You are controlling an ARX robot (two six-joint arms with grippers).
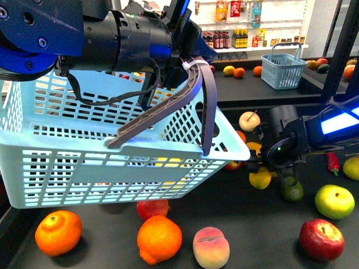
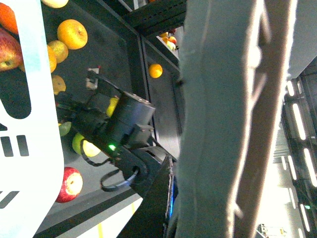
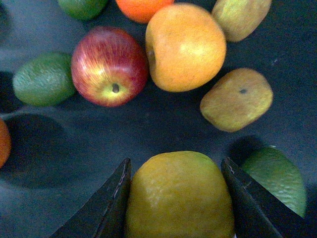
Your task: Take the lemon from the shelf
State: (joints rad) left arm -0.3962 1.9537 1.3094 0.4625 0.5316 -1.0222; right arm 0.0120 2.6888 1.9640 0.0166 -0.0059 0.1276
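The lemon lies on the shelf tray. It looks firm and light, with a waxy rind that is likely slippery, so the broad middle is the place to hold. The right gripper pinches it there, fingers against both flanks. The left gripper holds the basket by its handle.

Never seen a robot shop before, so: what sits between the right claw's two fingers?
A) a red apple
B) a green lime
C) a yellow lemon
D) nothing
C: the right wrist view shows the yellow lemon filling the gap between the dark fingers of the right claw.
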